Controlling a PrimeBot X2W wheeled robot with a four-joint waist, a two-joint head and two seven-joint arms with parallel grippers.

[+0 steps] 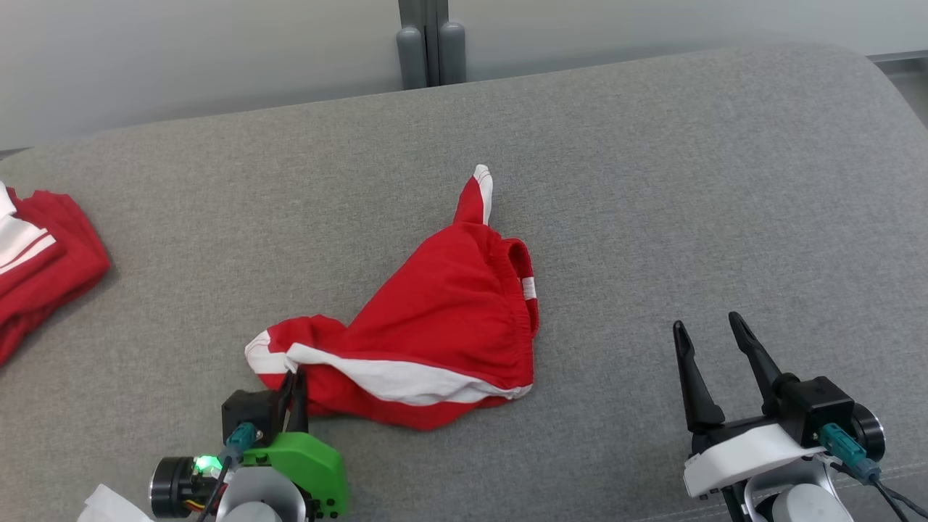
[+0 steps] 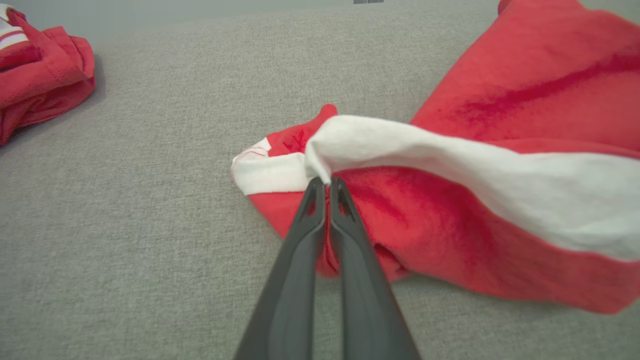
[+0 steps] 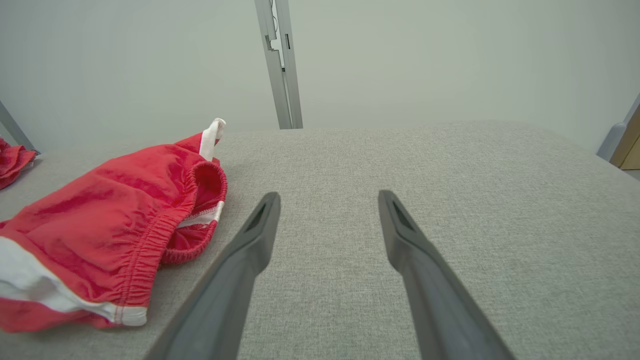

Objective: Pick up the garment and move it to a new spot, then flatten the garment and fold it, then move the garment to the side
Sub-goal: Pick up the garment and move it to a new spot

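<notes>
Pinching garment (image 1: 442, 319) corner, left fingers (image 2: 295, 260) together, right fingers (image 3: 245, 255) spread, clear.

Left end effector (image 1: 294, 380) lower left, fingers pinched together. Right end effector (image 1: 707, 323) lower right, fingers spread wide.

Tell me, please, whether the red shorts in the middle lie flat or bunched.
Bunched. The shorts lie crumpled, waistband gaping, one leg twisted; the left gripper is shut on the white stripe.
</notes>
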